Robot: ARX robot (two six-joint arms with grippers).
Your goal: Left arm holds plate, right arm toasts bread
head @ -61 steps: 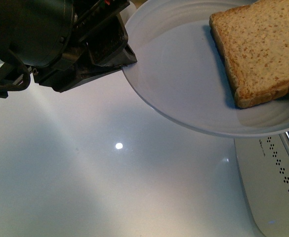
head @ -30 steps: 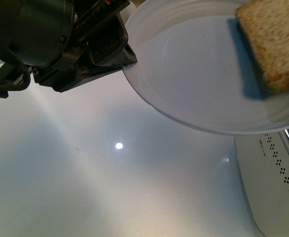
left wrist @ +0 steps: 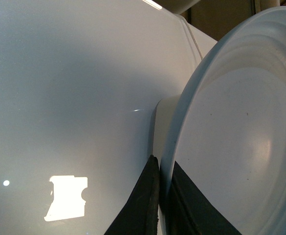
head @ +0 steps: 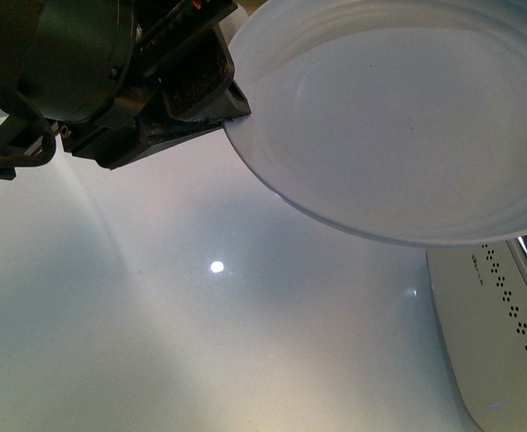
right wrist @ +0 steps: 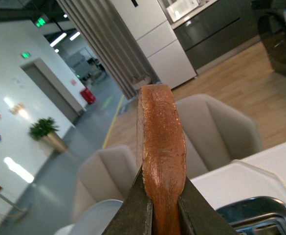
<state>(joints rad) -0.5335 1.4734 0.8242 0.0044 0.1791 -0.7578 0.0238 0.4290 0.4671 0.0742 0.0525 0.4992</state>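
The left arm [head: 74, 63] has its jaws clamped on the rim of the plate [head: 398, 126], held tilted above the white surface [head: 200, 342] beside the toaster [head: 497, 342] — the right jaws grip the bread [right wrist: 160, 147] upright

The left arm [head: 83, 63], black and bulky, reaches in from the upper left of the front view. Its hand [head: 234, 110] pinches the rim of the plate [head: 380, 126] between wedge-shaped jaws. The plate is round, pale blue-grey and glossy, and is held clear above the worktop [head: 200, 342]. The bread [right wrist: 160, 147], a brown slice seen crust-edge on, stands upright with its lower end clamped in the right hand [right wrist: 165, 215].
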